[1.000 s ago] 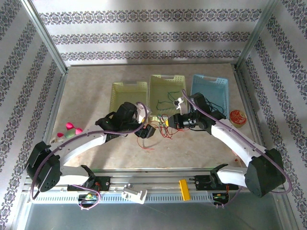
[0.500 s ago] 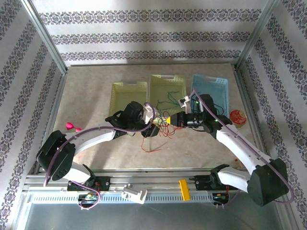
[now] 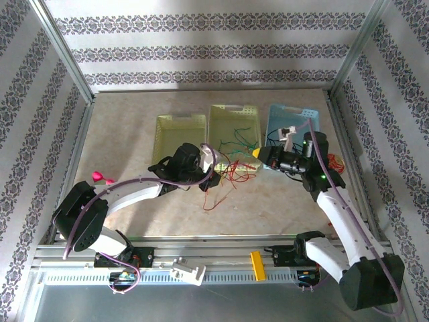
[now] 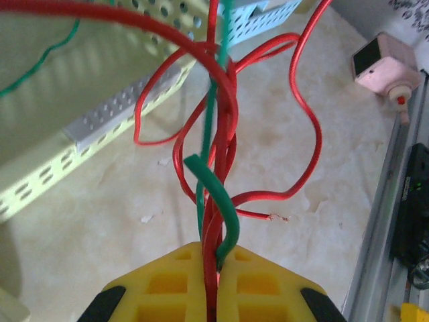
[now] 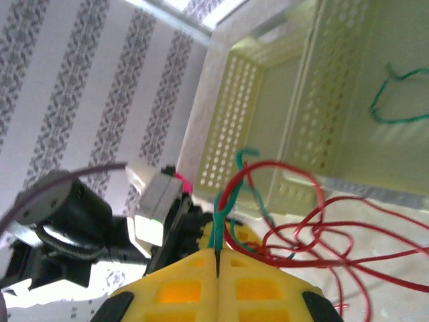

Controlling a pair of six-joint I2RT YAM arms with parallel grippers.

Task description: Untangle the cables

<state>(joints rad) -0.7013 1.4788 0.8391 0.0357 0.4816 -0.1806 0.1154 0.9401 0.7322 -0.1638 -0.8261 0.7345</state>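
The red wires [image 4: 228, 134] and green wire [image 4: 231, 225] vanish into the seam between the left gripper's [image 4: 213, 268] pressed yellow pads [image 4: 268, 285] and run off the left wrist view's top edge, and from above the tangle [image 3: 236, 172] near the worktop's middle is too small to sort by strand.

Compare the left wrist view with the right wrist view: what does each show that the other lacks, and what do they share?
Left wrist, not right wrist: a pink device and a blue basket corner.
Right wrist, not left wrist: the black left arm.
Shared: red cables, a green cable, a yellow basket. The left gripper and right gripper are each shut on cable.
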